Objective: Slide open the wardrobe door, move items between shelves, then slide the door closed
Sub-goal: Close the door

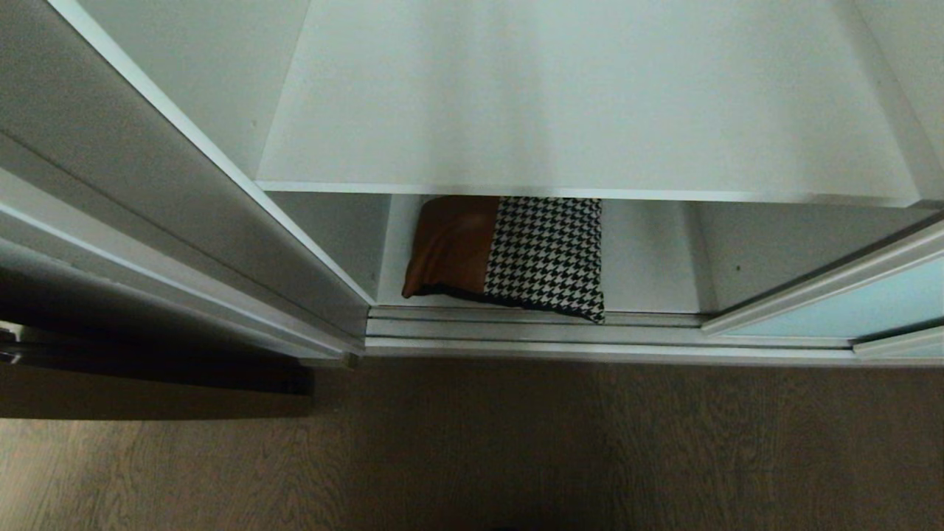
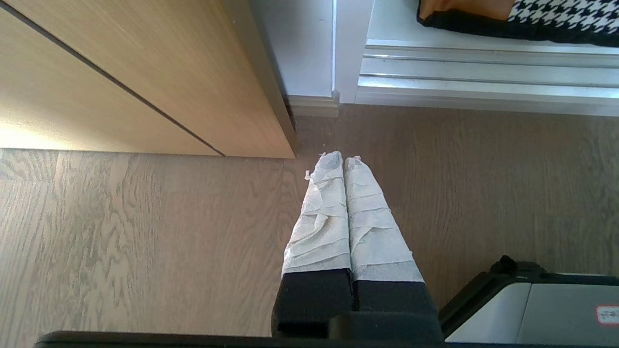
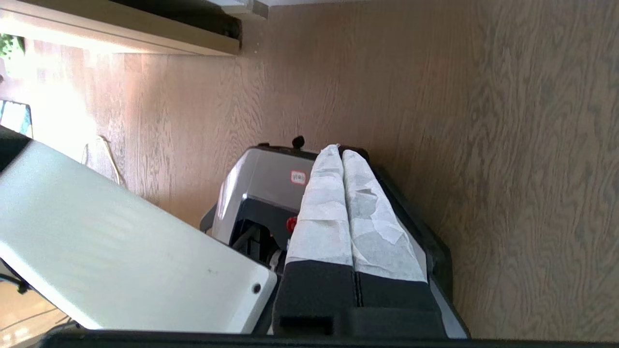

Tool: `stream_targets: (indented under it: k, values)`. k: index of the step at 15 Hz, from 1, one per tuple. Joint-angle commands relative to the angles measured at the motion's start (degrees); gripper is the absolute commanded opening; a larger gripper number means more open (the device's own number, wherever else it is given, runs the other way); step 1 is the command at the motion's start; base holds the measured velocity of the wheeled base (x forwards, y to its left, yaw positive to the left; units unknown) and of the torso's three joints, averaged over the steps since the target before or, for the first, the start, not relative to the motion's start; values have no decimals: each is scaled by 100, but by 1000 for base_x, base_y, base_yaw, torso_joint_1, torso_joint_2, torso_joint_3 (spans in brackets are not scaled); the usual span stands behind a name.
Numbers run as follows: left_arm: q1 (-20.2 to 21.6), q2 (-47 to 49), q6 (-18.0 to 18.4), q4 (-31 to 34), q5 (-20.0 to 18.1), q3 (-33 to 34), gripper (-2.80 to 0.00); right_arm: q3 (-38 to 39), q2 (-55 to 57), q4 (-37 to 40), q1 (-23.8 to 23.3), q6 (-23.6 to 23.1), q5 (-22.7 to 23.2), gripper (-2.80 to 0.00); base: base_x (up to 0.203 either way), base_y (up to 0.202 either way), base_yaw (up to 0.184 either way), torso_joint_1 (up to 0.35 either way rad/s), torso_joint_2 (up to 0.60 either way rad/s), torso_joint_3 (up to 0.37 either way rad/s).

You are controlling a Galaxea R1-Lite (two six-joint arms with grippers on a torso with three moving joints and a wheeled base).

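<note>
Left gripper (image 2: 343,157): nearest the left wrist camera; two fingers wrapped in white tape, pressed together along their full length, nothing between them, nothing touched. It hung above the wooden floor (image 2: 145,232), tips pointing toward the foot of the wardrobe.

Right gripper (image 3: 341,150): same white-taped fingers, likewise pressed together and empty. It hung above the robot's base (image 3: 261,188), a grey-and-black housing with a small red-edged label, and was not seen touching it.

Robot part beside right gripper: a flat white panel (image 3: 111,241) with a screw near its corner, angled across the right wrist view.

Neither gripper appeared in the head view.

Light wooden door (image 2: 135,72): stood on the floor just beyond the left fingertips, its lower corner near them but apart.

Door tracks (image 2: 483,72): silver rails along the wardrobe's bottom front edge, beyond the floor.

Cushion (image 1: 516,254): lay flat on the bottom shelf (image 1: 649,258), toward the left half of the opening, its front edge at the tracks. Tan-brown part to the left, black-and-white houndstooth part to the right, black edge along the front. Its rear lay under the front edge of the shelf above.

Upper shelf (image 1: 575,110): white board spanning the wardrobe, bare in the part shown.

Sliding wardrobe door (image 1: 870,306): pale aqua glass in a silver-white frame, seen at the right side of the opening; the opening before the cushion stood uncovered.

Wardrobe side panel (image 1: 147,184): white, on the left of the opening.
</note>
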Motion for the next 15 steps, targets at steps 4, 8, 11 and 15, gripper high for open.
stream_targets:
  k: [4, 8, 11, 15]
  values:
    - [3, 22, 5, -1, -1, 14, -280, -58, -118, 97, 2, 7, -10, -280, 0, 0, 0, 0, 0, 0]
    - [3, 22, 5, -1, 0, 14, -280, -93, -327, 75, -55, -28, -338, -280, 0, 0, 0, 0, 0, 0]
    - [3, 22, -2, -1, 0, 14, -280, -148, -266, -7, -34, -473, -1052, -280, 0, 0, 0, 0, 0, 0]
    - [3, 22, 4, -1, 0, 14, -280, 199, -550, -354, -56, -874, -1918, -280, 0, 0, 0, 0, 0, 0]
